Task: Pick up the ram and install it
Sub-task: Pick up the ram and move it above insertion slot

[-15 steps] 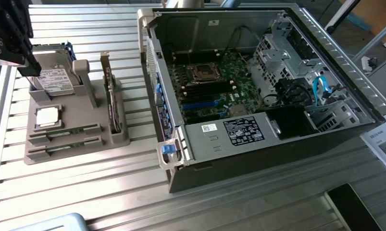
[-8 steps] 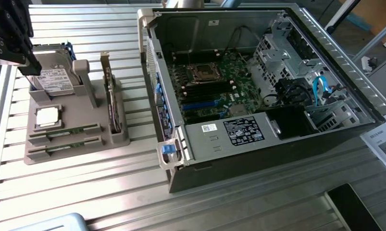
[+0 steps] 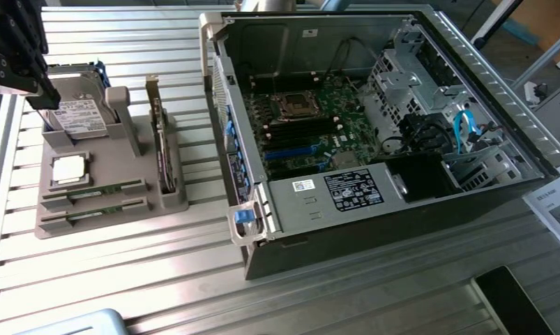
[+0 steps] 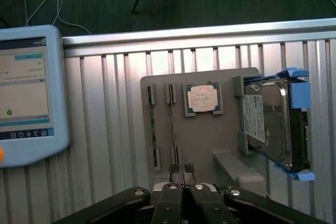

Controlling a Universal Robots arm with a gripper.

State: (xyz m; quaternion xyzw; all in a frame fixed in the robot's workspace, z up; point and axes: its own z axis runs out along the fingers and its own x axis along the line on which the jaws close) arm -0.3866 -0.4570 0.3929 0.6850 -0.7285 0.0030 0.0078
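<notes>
In the exterior view the ram point(image 3: 103, 189) is seen at 5 o'clock from the closed, empty pincer point(image 3: 43, 102), laid long from 9 to 3 o'clock.

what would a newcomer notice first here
The open computer case, its motherboard laid bare, takes up the exterior view's right. On that view's left, a grey tray holds a hard drive, a processor chip and two green ram sticks. The shut gripper hangs over the tray.
</notes>
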